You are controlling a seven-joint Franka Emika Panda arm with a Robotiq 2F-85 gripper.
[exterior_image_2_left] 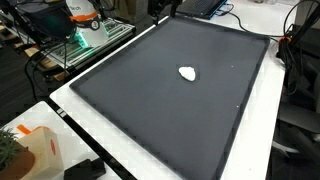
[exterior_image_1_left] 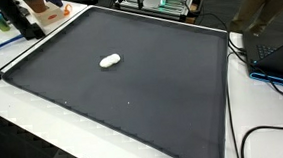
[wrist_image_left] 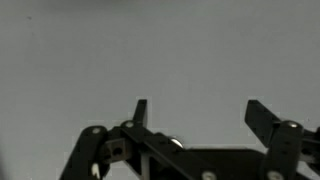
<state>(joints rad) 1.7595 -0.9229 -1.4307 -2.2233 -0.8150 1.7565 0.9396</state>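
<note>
On the desk, a black mat covers most of the top, and a small white oblong object lies flat near the mat's middle, well apart from every edge. In an exterior view its long axis runs roughly side to side, the right end slightly higher; its ends are too small to tell apart. In the wrist view the claw stands spread wide over plain grey surface, gripping nothing. It is well away from the object.
</note>
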